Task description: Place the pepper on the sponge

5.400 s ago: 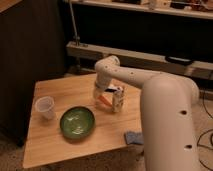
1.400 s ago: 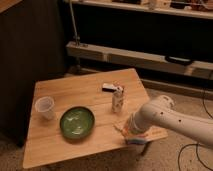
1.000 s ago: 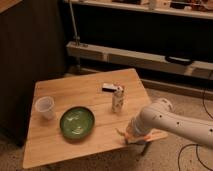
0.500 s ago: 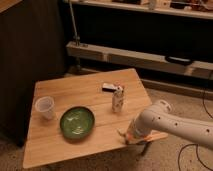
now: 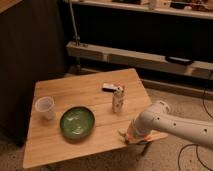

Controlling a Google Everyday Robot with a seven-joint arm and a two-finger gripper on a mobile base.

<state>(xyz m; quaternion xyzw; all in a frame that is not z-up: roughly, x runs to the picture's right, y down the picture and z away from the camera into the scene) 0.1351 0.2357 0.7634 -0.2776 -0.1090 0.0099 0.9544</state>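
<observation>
Gripper (image 5: 125, 136) low over the near right edge of the table (image 5: 65, 150), at the end of a white arm (image 5: 170, 125) reaching in from the right. Clenched or released: cannot tell. Pepper (image 5: 130, 134) only a bit of orange right at the gripper's tip; touching the wood or apart from it, impossible to judge. Sponge not to be made out under gripper and arm. Left of the gripper, a green bowl (image 5: 77, 122); left of that, a clear cup (image 5: 45, 106). Toward the middle, an upright pale bottle (image 5: 118, 98), and just beyond it on the far side, a flat dark-and-white box (image 5: 109, 87).
</observation>
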